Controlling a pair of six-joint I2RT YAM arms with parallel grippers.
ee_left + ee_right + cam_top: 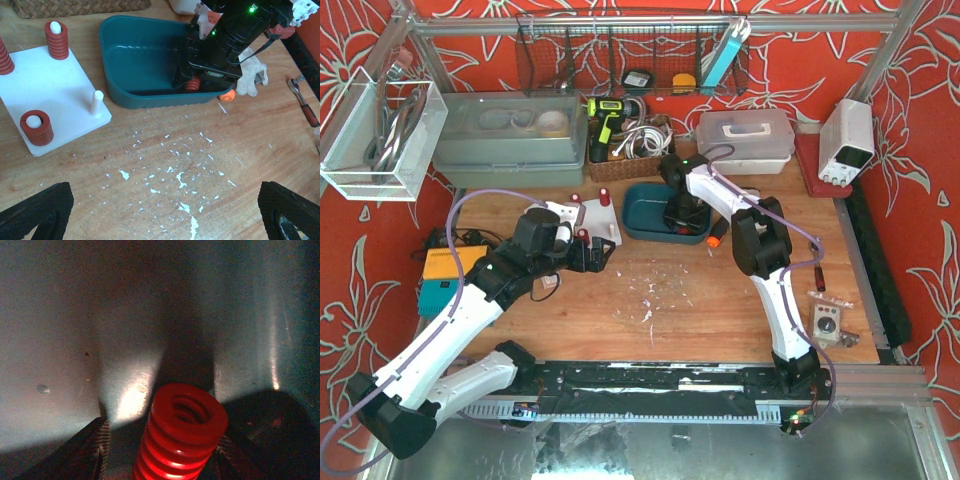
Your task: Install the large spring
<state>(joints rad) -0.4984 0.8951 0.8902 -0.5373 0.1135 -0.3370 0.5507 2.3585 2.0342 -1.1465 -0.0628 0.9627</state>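
A large red spring [182, 435] stands on the floor of the teal bin [135, 55]; part of it also shows in the left wrist view [192, 84]. My right gripper [162, 440] is down inside the bin [645, 205], open, with the spring between its fingers; there is a gap on the left side. The white peg plate [55, 95] lies left of the bin with three red springs on pegs and one bare peg [95, 101]. My left gripper [165, 210] is open and empty, above bare table in front of the plate.
An orange part [226, 95], a white cloth [252, 75] and a ratchet tool [302, 100] lie right of the bin. A wicker basket [625, 150], plastic boxes [745, 135] and a power supply [847, 140] stand at the back. White flakes [180, 177] litter the table.
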